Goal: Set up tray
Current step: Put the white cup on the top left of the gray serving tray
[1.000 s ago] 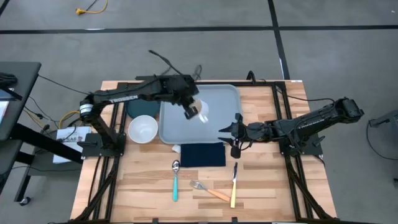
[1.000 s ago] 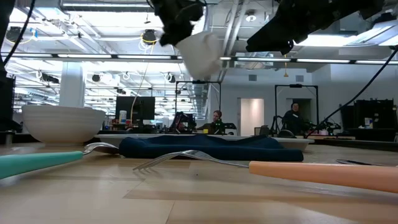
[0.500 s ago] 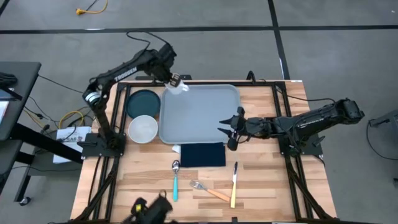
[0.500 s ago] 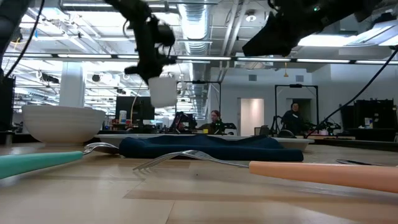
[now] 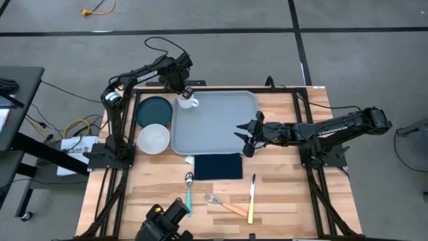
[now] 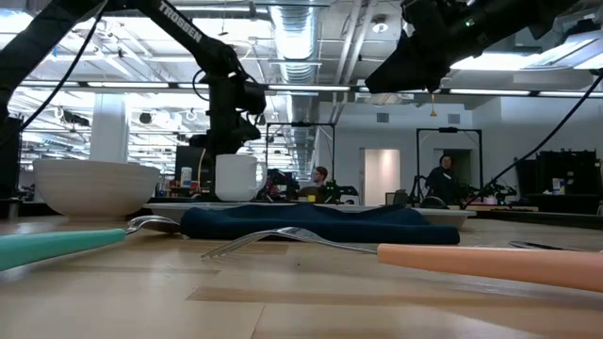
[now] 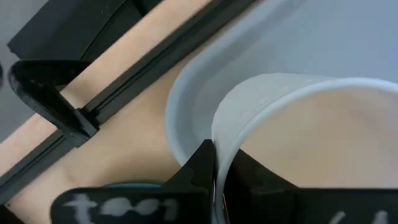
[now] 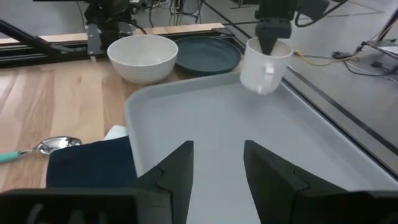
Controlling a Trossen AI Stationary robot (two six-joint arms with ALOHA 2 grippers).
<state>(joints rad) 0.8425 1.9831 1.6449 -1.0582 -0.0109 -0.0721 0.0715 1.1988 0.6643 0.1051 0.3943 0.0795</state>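
On left arm (image 5: 137, 78): "TROSSEN", prob., white lettering.

A light grey-blue tray (image 5: 217, 124) sits on pale wood beside a dark teal plate (image 5: 152, 110), white bowl (image 5: 154, 139), white mug (image 5: 186, 102), navy napkin (image 5: 217, 166) and teal-handled spoon (image 5: 188, 195).
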